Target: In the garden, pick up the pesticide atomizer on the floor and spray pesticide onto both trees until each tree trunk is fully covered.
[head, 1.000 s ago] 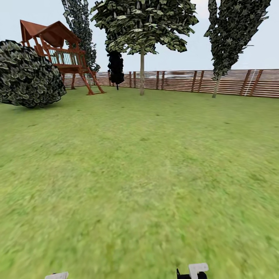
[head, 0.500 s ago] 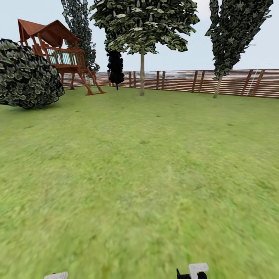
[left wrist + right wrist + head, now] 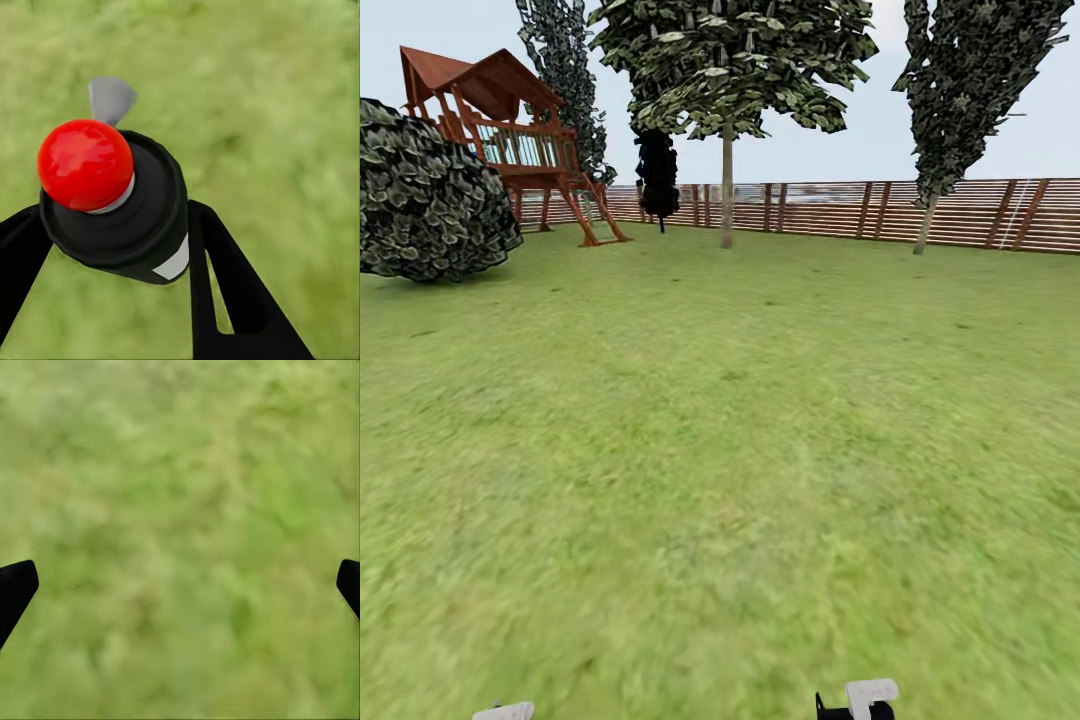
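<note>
Pesticide atomizer clamped between left pincer fingers, right pincer wide

Pretty much the only change is the camera moving a bit forward, so the scene has spread outward in the head view. The round bush and the wooden play tower have drifted toward the left edge, further out to the left of the left pincer, and the right-hand tree and the fence by it nudged to the right. The things themselves haven't actually moved.
</note>
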You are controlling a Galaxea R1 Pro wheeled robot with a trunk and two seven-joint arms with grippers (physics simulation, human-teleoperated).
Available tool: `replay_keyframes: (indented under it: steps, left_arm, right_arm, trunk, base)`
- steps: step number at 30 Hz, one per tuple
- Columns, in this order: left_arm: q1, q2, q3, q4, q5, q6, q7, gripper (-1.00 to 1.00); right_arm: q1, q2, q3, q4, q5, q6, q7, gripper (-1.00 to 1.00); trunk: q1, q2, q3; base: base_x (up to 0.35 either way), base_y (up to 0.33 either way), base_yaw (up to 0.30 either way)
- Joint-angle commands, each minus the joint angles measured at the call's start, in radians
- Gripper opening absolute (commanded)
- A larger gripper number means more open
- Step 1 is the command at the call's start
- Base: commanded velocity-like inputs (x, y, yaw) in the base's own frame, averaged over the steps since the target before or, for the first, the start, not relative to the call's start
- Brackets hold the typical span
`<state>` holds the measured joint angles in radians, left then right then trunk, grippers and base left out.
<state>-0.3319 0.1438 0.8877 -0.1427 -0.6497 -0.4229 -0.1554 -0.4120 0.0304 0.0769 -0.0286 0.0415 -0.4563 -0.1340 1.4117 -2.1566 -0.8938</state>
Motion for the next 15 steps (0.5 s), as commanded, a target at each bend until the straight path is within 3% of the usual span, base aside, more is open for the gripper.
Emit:
replay_keyframes:
  steps: [1, 15]
  left_arm:
    - [-0.001, 0.000, 0.009, 0.000, -0.002, -0.002, -0.007, -1.00]
    - [-0.001, 0.000, 0.008, 0.000, -0.002, -0.001, -0.006, -1.00]
  right_arm:
    - [-0.001, 0.000, 0.008, 0.001, 0.005, -0.001, -0.010, 1.00]
    - [-0.001, 0.000, 0.008, 0.001, 0.005, -0.001, -0.010, 1.00]
  trunk:
    - [0.000, 0.000, -0.001]
    - [0.000, 0.000, -0.001]
  base:
    - [0.340, 0.000, 0.000]
    - [0.340, 0.000, 0.000]
